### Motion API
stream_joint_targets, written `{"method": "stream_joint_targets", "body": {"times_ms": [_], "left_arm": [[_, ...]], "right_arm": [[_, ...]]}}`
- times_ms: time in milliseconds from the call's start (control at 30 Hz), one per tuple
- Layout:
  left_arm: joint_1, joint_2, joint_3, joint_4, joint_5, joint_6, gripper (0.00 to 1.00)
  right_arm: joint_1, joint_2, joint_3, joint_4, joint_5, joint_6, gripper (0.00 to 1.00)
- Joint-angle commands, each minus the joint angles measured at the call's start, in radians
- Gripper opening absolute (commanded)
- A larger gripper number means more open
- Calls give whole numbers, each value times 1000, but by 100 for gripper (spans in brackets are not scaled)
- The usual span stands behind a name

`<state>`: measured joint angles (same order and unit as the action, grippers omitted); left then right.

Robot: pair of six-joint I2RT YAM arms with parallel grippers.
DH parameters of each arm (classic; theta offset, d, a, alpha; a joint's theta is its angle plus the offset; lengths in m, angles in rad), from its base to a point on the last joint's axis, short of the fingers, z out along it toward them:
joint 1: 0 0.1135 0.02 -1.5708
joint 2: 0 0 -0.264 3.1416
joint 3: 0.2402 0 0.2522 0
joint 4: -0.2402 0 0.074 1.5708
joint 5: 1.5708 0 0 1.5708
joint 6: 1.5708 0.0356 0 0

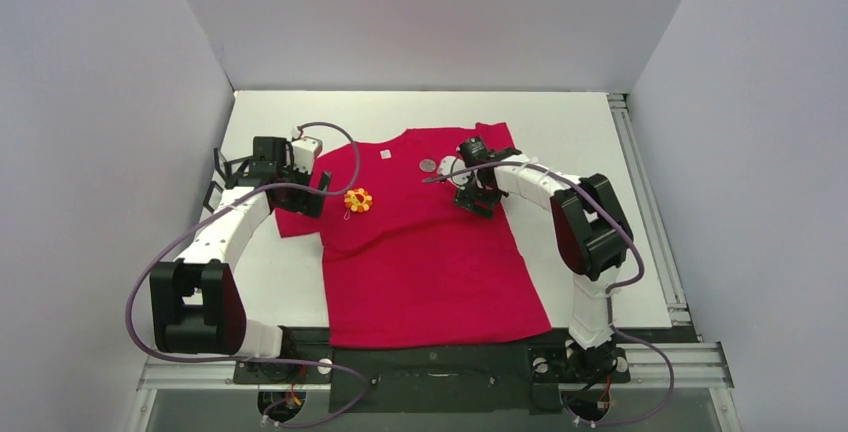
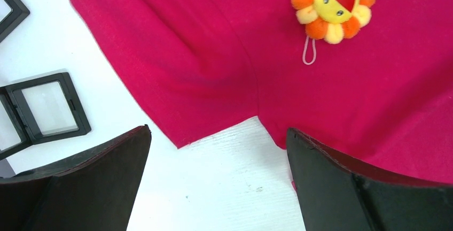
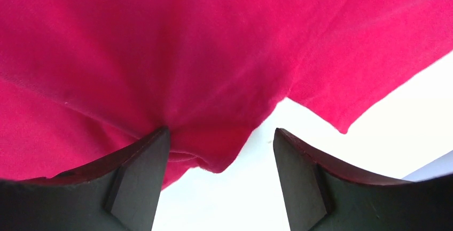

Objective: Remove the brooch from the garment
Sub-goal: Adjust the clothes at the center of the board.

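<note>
A bright red short-sleeved T-shirt [image 1: 430, 262] lies flat on the white table [image 1: 285, 287], with its neck at the far end. A small white square lies on the shirt, left of the neck. A soft flower brooch with yellow and orange petals and a yellow face [image 1: 358, 200] sits on the left chest of the shirt. A thin loop hangs from its near side.

The left gripper [image 1: 318, 194] is just left of the brooch, over the left sleeve. In the left wrist view, the left gripper [image 2: 219, 135] is wide open and holds nothing. The gap where the sleeve meets the body of the red shirt [image 2: 213, 54] lies between its black fingers [image 2: 107, 167]. The brooch [image 2: 332, 6] is apart from them, off to the far right. Two black frames with clear windows [image 2: 45, 110] lie on the table to the left.

The right gripper [image 1: 474, 202] is at the right edge of the shirt. In the right wrist view, it [image 3: 220, 135] is open too. A fold of the red cloth [image 3: 160, 38] hangs between its fingers [image 3: 139, 161], but they do not pinch it.
</note>
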<state>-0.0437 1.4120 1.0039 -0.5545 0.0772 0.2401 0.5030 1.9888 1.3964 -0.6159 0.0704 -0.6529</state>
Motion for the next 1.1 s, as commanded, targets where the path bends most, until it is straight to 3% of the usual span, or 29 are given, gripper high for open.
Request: {"method": "stream_joint_targets", "body": {"times_ms": [0,300,433,567,633,767,933,1067], "left_arm": [[5,-23,21,49,31,25,96],[-14,0,22,39,95,72,96],[-84,-29,-9,54,142,81,96],[-181,-44,-29,100,182,55,98],[-236,-26,-24,128,197,40,100],[-315,29,-18,212,220,13,89],[-350,145,21,274,245,-1,81],[-349,260,95,272,264,-99,75]], "right_arm": [[1,-66,-98,-192,-37,-5,68],[17,-201,-302,-351,-114,6,64],[19,-259,-366,-362,-142,20,64],[-19,-330,-320,-359,-204,44,64],[-64,-364,-256,-369,-330,80,64],[-162,-494,-191,-291,-518,154,64],[-187,-584,-208,-207,-542,192,64],[-194,-627,-237,-133,-523,232,64]]}}
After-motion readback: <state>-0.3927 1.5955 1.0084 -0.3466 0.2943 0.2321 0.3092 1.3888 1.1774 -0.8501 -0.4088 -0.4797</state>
